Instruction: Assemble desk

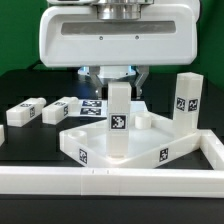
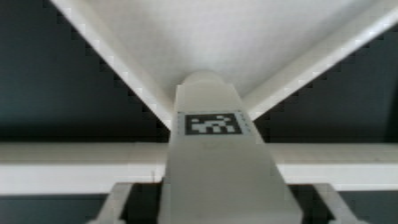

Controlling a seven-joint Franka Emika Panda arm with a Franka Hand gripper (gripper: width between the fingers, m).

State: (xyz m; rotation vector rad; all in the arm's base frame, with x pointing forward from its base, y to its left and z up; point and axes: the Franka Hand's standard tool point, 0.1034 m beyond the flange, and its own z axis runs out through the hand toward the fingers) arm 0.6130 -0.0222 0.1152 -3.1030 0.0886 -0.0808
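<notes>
The white desk tabletop (image 1: pixel 95 140) lies in the middle, rim up, one corner toward the border rail. One white tagged leg (image 1: pixel 119 120) stands upright in that near corner. My gripper (image 1: pixel 118 84) sits over the leg's top, jaws closed on it, holding it. In the wrist view the leg (image 2: pixel 217 150) runs between my fingers (image 2: pixel 134 198), with the tabletop (image 2: pixel 214 40) beyond and my gripper (image 2: pixel 217 205) straddling it. A second leg (image 1: pixel 186 100) stands at the tabletop's corner on the exterior view's right. Two more legs (image 1: pixel 25 112) (image 1: pixel 66 110) lie on the table at the left.
The long white border rail (image 1: pixel 110 182) runs along the front, just before the tabletop's near corner, with a side piece (image 1: pixel 212 150) at the right; it also crosses the wrist view (image 2: pixel 71 160). The marker board (image 1: pixel 92 103) lies behind the tabletop, under the arm.
</notes>
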